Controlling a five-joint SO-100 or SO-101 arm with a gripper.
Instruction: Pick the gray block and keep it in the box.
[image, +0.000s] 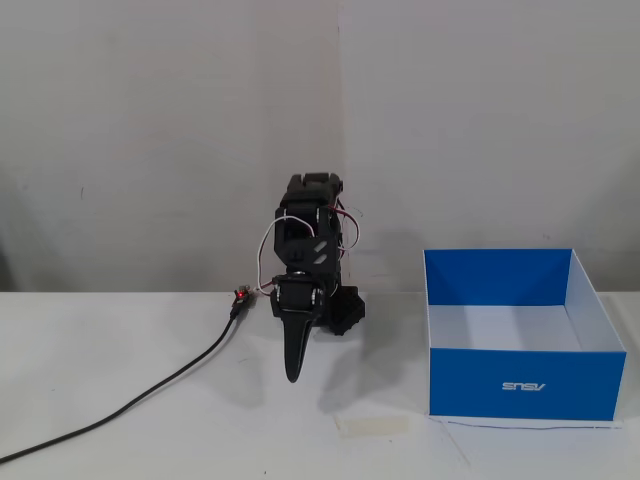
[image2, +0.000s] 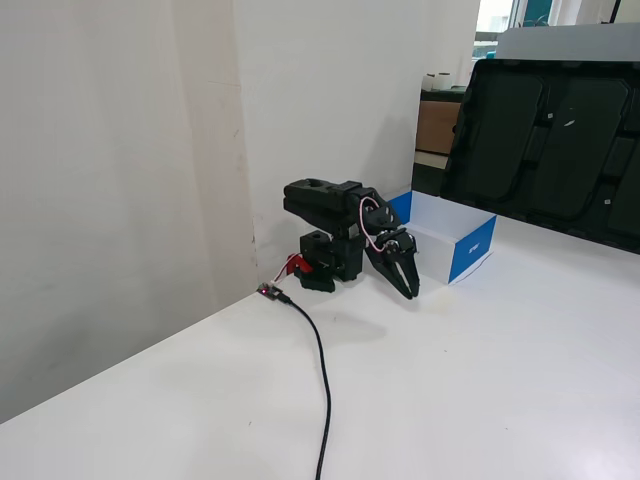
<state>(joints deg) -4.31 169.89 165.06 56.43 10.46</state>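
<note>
The black arm is folded low over its base (image: 345, 310), with its gripper (image: 293, 372) pointing down just above the white table. The fingers (image: 297, 340) lie together in one tapering shape, with nothing between them. The gripper also shows in the other fixed view (image2: 410, 291), shut. The blue box (image: 530, 385) with a white logo stands to the right of the arm in a fixed view. It is open-topped and white inside. In the other fixed view the box (image2: 470, 250) stands just behind the gripper. The gray block shows in neither view.
A black cable (image: 150, 395) runs from a red-lit connector (image: 240, 295) near the base toward the left front; it shows in the other fixed view too (image2: 322, 370). A strip of tape (image: 375, 425) lies on the table. A large black panel (image2: 550, 140) stands behind the box.
</note>
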